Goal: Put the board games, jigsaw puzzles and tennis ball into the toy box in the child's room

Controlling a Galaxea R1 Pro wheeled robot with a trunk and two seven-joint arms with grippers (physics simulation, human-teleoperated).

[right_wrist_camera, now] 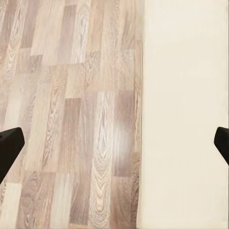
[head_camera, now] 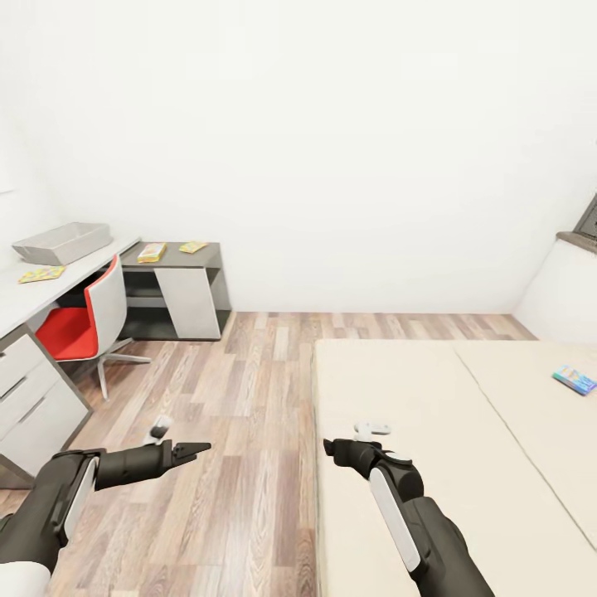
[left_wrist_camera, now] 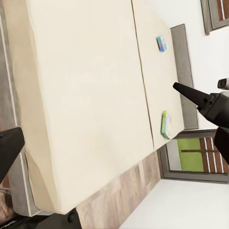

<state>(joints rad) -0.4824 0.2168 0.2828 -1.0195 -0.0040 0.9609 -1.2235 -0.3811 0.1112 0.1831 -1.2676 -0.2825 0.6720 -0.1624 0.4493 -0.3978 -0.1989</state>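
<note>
Bed [head_camera: 431, 464] fills the right half of the head view: plain beige 2-part mattress, robot standing at its near corner. Desk [head_camera: 29, 303] runs along the left wall w/ dark section [head_camera: 211, 249] at the far end, red-and-white chair [head_camera: 87, 319] tucked in. Toy box [head_camera: 62, 242], pale grey, open top, sits on the pale section near the wall. Small stuff: one flat game box [head_camera: 575, 379], blue-ish lid, far across the mattress; left wrist view gives two on the bed, the blue one [left_wrist_camera: 161, 43] and a green-edged one [left_wrist_camera: 165, 124] near the mattress edge. Bright multicolour puzzle [head_camera: 41, 274] lies just in front of the bin; two more flat boxes [head_camera: 152, 252] [head_camera: 193, 246] on the dark top. Ball not made out. Left gripper [head_camera: 195, 450] and right gripper [head_camera: 336, 448] both empty, fingers spread wide apart in wrist views. Risks, prob: bed boxes lie well apart from both arms, so reaching over the mattress may overstretch or bump the frame; thin flat lids are hard to pinch and could slide on soft bedding.
</note>
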